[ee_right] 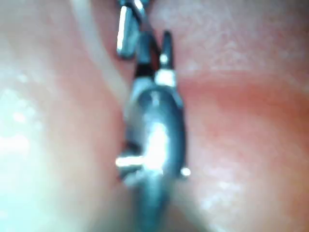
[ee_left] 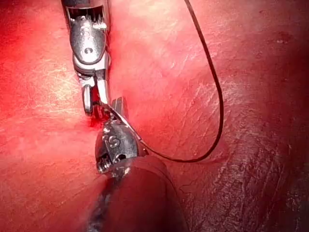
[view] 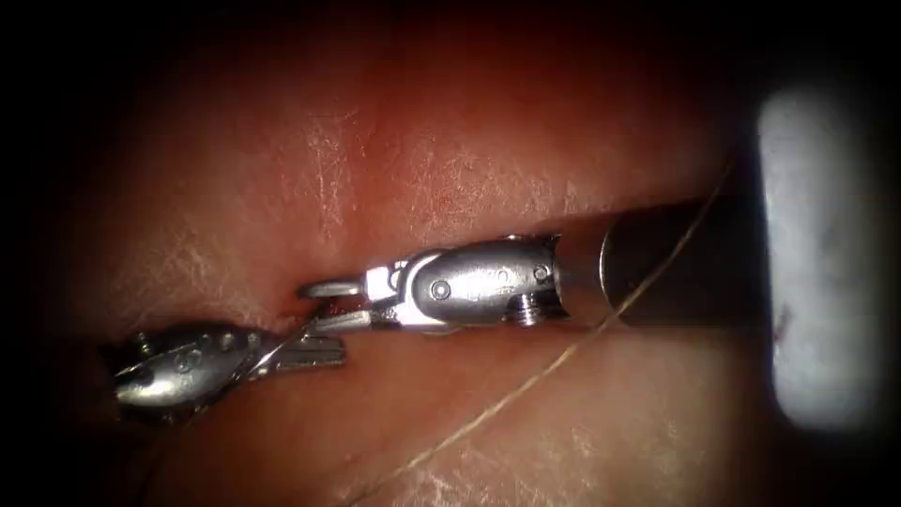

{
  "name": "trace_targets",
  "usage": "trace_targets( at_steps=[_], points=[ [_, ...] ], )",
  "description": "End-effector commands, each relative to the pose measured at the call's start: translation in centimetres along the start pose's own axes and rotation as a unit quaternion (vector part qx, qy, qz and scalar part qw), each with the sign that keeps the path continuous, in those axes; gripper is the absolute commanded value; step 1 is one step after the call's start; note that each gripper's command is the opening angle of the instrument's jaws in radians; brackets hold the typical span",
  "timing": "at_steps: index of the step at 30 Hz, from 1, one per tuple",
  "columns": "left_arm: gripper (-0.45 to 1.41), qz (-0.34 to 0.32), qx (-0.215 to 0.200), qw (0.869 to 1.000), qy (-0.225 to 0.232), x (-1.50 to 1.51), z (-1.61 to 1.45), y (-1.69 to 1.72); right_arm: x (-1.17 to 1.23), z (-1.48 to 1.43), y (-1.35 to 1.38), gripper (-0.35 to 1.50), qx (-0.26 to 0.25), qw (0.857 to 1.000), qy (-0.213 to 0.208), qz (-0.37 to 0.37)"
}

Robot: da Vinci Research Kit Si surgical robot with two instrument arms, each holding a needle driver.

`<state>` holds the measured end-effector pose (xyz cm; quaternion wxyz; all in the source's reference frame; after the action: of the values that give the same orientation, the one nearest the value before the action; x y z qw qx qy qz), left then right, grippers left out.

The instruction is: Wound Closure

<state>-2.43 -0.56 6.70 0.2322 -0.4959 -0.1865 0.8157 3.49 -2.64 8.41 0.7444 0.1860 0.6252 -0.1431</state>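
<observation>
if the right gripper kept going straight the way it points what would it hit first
Probably the left gripper: the right gripper points toward the picture's left with open jaws, and the left one's tips lie just below and ahead of it, beside the thread. Depth is unclear, so it could meet the tissue instead.

The needle (view: 298, 335) is mostly hidden between the tool tips; its curve and tip cannot be made out. The thread (view: 526, 385) runs off the endoscope view's bottom edge.
</observation>
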Motion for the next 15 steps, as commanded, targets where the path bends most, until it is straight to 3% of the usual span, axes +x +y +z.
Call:
trace_targets(
  at_steps=[1,10,15],
  points=[
    [-0.05,-0.001,-0.001,1.0,0.0,-0.05,0.08,0.01,0.02,0.06,0.05,-0.35,-0.008,1.0,-0.003,0.004],
    [-0.05,0.0,0.0,1.0,0.0,-0.06,0.11,0.01,0.44,-0.1,0.45,-0.35,-0.07,0.993,-0.006,-0.099],
    [-0.05,0.0,0.001,1.0,0.0,-0.07,0.13,0.02,0.58,-0.13,0.6,-0.35,-0.091,0.99,-0.006,-0.109]
  ],
)
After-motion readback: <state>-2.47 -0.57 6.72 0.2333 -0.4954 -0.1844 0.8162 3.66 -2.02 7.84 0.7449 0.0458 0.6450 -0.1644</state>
